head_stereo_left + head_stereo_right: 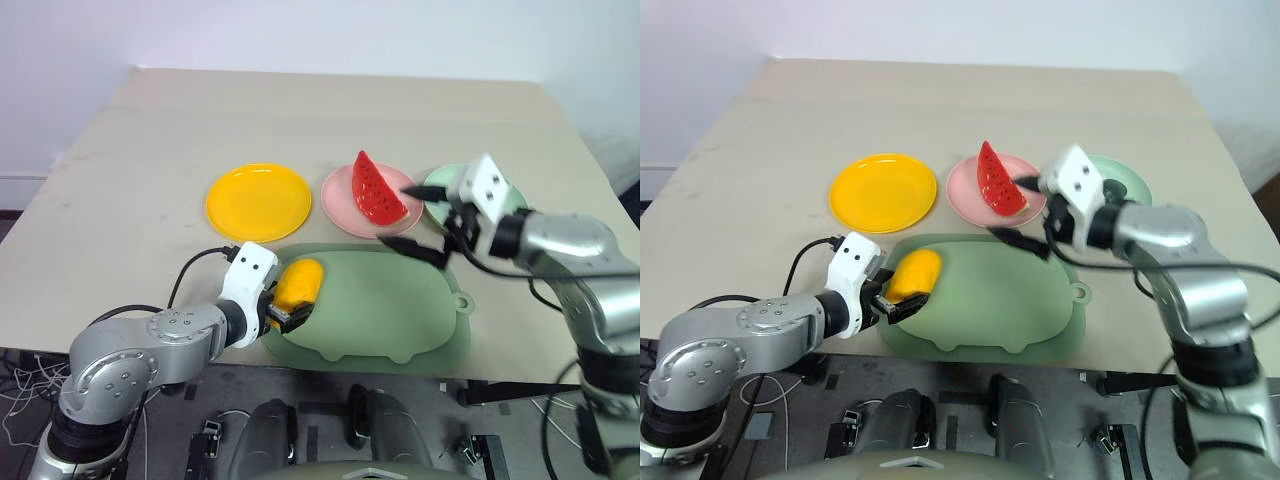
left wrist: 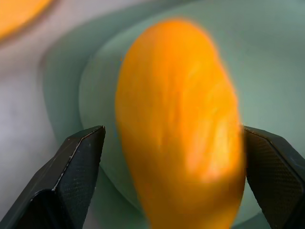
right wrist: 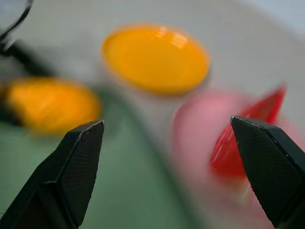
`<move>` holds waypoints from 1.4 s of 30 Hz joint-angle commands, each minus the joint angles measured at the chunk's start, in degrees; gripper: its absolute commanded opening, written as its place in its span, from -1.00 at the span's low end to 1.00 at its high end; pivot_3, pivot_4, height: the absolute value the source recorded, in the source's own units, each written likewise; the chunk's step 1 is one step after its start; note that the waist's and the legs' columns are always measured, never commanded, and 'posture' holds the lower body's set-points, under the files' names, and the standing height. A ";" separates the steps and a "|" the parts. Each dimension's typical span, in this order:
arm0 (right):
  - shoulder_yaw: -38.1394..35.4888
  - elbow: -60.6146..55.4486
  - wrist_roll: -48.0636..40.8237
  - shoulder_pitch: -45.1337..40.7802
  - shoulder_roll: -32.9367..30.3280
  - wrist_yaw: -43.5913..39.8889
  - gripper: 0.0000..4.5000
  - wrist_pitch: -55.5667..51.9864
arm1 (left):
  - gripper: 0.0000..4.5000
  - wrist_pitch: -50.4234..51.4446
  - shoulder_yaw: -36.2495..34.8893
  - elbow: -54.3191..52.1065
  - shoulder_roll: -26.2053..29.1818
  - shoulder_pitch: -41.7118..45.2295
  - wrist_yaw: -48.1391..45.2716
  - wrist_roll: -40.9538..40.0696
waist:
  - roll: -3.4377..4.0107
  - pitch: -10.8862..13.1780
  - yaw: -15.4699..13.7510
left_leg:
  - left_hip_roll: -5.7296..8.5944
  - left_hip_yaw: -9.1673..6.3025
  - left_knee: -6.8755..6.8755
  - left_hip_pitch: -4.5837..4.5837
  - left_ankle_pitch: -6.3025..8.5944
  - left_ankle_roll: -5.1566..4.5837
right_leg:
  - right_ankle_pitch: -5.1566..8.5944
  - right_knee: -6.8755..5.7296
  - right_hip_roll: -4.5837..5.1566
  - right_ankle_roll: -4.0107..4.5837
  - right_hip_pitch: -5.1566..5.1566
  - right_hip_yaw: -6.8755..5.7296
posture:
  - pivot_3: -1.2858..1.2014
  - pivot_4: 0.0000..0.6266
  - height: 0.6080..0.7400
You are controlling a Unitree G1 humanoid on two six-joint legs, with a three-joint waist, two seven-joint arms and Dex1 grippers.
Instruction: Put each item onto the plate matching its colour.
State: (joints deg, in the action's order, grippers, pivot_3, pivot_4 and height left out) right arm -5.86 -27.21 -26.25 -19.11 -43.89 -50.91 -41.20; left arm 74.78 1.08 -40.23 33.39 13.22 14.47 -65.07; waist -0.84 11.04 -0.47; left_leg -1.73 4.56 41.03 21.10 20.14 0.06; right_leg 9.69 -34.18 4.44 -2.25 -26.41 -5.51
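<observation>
Lying lengthwise toward plates, yellow mango (image 1: 298,283)

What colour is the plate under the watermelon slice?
Pink. The plate holding the watermelon slice shows best in the left eye view.

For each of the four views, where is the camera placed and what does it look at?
Left and right eye views: on the head, looking down at the table; both arms show.
Left wrist view: along the open left gripper, its fingers either side of the yellow fruit.
Right wrist view: along the open right gripper, toward the yellow plate and watermelon slice.
Shared: the fruit lying on the green mat.
</observation>
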 commanded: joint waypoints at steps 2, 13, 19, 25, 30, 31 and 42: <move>-3.44 -3.82 -1.63 3.08 -0.60 2.37 0.98 -0.50 | 1.00 -0.23 0.24 0.60 -0.04 0.59 -1.91 3.18 | 0.00 0.00 -0.06 | -0.02 0.00 0.00 -0.05 -0.02 0.03 | 0.00 -0.04 -0.04 0.01 0.00 0.01 | 0.03 -0.52 1.00; -1.94 -4.33 -1.49 5.80 1.06 8.55 1.00 -0.78 | 0.22 -0.96 1.16 1.92 -0.94 2.14 -8.06 10.98 | -0.01 -0.01 -0.31 | 0.01 -0.02 0.01 0.03 -0.02 0.03 | 0.01 -0.01 -0.01 0.01 0.00 0.00 | 0.03 -0.52 1.00; -1.91 -4.18 -2.47 5.65 0.96 8.61 1.00 -0.95 | 0.22 -1.61 -0.12 0.88 -2.75 3.74 -10.50 13.09 | -0.02 -0.01 -0.36 | 0.01 -0.03 0.01 0.05 -0.01 0.02 | 0.00 0.00 -0.01 0.01 -0.01 0.00 | 0.03 -0.52 1.00; -3.90 -3.48 -6.15 7.55 -1.50 4.16 1.00 -1.01 | 0.22 -5.73 -0.75 7.09 -3.99 11.52 -12.10 20.13 | -0.04 0.00 -0.42 | 0.03 -0.06 0.03 0.08 -0.01 0.01 | 0.00 0.01 -0.01 0.00 -0.01 -0.02 | 0.03 -0.52 1.00; -1.96 -1.52 -4.72 5.97 -0.70 5.36 1.00 0.19 | 0.22 -10.95 3.45 22.92 -3.51 21.29 -14.95 30.74 | -0.04 0.00 -0.27 | 0.06 -0.04 0.03 0.06 -0.01 0.01 | 0.00 0.00 -0.02 0.00 -0.01 -0.03 | 0.03 -0.52 1.00; -1.62 -1.37 -4.48 5.78 -0.41 5.67 1.00 0.46 | 0.22 -12.49 4.22 27.09 -4.07 23.48 -15.55 32.87 | -0.05 0.00 -0.31 | 0.06 -0.03 0.02 0.06 -0.01 0.00 | 0.00 0.00 -0.02 0.00 -0.02 -0.03 | 0.03 -0.52 1.00; -3.07 -3.66 -3.89 9.22 0.76 9.90 1.00 1.14 | 0.93 -17.16 6.17 39.96 -7.49 28.38 -21.68 43.48 | -0.05 0.00 -0.33 | 0.05 0.01 0.03 0.20 -0.07 0.11 | -0.01 0.05 0.04 -0.05 -0.10 -0.06 | 0.03 -0.52 1.00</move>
State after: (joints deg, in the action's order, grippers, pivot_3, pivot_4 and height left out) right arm -7.16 -28.41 -29.95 -9.99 -43.33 -41.60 -40.89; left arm 58.97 8.13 0.97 25.82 40.86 -6.51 -22.99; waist -0.89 11.05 -0.80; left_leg -1.68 4.57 41.07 21.30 20.11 0.11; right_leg 9.67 -34.14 4.49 -2.30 -26.51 -5.57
